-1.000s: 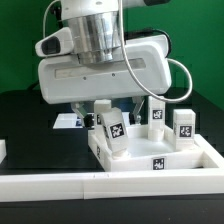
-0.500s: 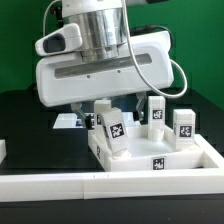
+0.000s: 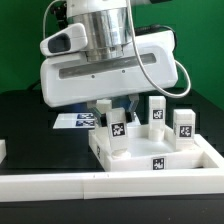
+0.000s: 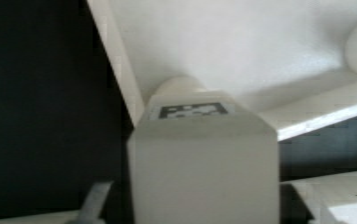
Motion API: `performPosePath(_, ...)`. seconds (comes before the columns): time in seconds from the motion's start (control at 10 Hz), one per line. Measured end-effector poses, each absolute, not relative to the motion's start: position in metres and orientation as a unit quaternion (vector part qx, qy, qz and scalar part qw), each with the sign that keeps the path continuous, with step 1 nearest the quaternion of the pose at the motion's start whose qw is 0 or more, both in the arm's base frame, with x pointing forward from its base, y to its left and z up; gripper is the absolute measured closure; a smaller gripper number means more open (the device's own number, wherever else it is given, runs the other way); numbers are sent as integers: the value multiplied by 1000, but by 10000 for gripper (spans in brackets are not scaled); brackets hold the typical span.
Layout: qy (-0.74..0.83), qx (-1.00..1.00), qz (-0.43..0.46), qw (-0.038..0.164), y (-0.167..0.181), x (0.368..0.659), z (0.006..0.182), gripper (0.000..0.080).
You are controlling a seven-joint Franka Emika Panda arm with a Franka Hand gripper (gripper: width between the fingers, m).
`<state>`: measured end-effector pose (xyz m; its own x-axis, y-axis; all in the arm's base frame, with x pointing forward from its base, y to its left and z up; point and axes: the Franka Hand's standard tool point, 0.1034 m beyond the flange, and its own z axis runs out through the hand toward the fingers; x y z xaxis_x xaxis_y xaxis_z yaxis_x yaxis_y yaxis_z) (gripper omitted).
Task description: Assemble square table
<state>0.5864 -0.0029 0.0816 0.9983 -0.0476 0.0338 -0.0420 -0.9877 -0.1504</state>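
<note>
Arm shifted rightward in the exterior view, tool [image 3: 113,108] state unclear, leg [image 3: 113,132] beside slab [image 3: 150,160] rim.

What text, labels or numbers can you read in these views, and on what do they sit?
No words, brand names or numbers are readable in either view.
Only black-and-white square tags show, as patterns, not text:
front leg, one tag; same leg in the wrist view.
Two legs at the exterior view's right, one tag each.
Square tabletop, one tag on its front rim.
Marker board: tags too small to make out.
</note>
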Motion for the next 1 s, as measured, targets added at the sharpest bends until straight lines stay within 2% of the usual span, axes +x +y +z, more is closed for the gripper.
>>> performPosePath(0.5,61,-995,-16,76,-3,586,81,509)
performPosePath(1.0,317,-945,9,77,-4,587,80,509)
